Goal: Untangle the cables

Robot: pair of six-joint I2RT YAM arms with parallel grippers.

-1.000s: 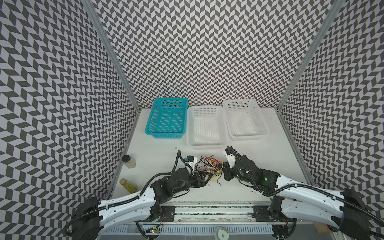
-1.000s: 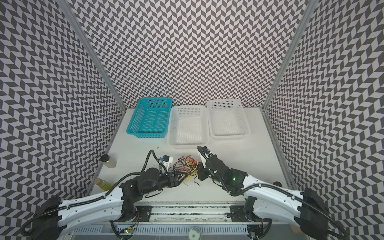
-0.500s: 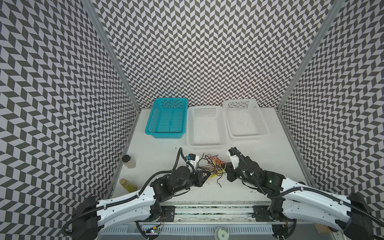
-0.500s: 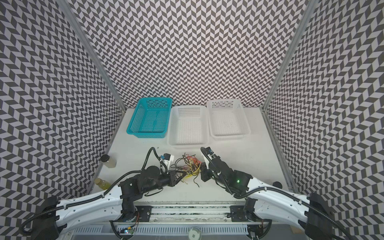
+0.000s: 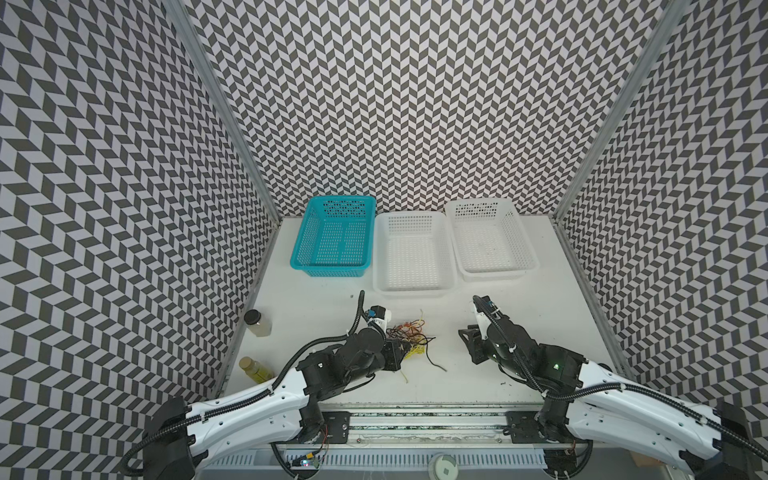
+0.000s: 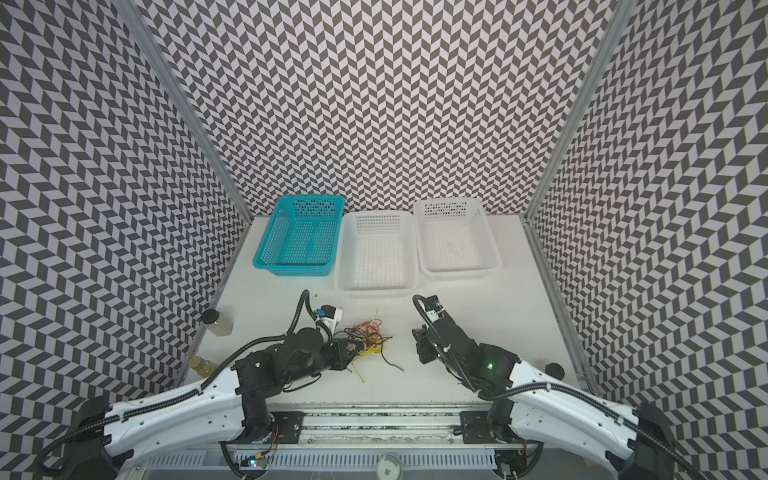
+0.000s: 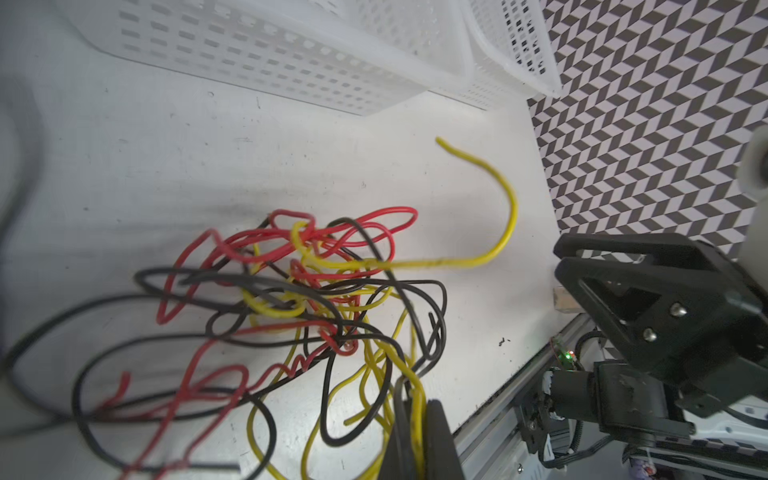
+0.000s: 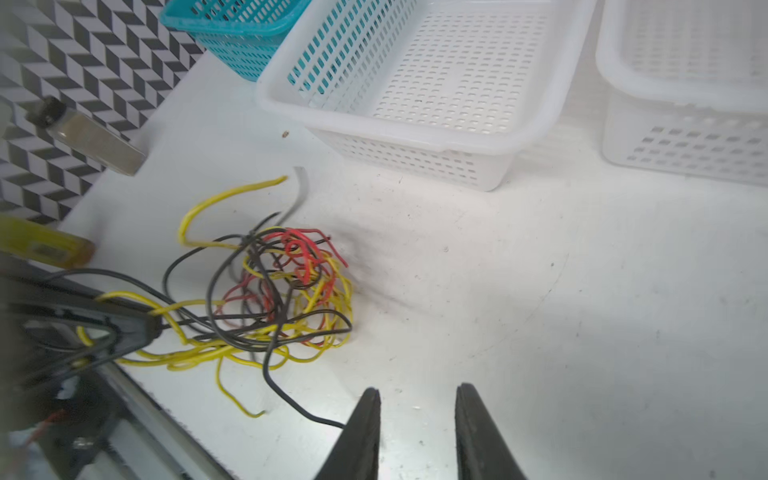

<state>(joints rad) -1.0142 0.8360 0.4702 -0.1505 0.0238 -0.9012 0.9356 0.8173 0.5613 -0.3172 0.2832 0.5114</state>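
Observation:
The cables (image 5: 409,338) are a knot of thin black, red and yellow wires on the white table, seen in both top views (image 6: 365,336). My left gripper (image 5: 400,354) sits at the knot's near-left edge. In the left wrist view it (image 7: 415,401) is shut on a yellow cable (image 7: 415,386) that runs between its fingers. My right gripper (image 5: 467,334) stands to the right of the knot, apart from it. It (image 8: 417,390) is open with nothing between its fingers. A loose black cable end (image 8: 320,419) lies on the table just beside one finger.
A teal basket (image 5: 328,267) and two white baskets (image 5: 411,289) (image 5: 494,272) stand in a row at the back. Two small bottles (image 5: 257,324) (image 5: 253,368) stand by the left wall. The metal rail (image 5: 415,419) runs along the table's front edge.
My left gripper has shut on the yellow cable. My right gripper has opened, let go of the knot and drawn back to the right.

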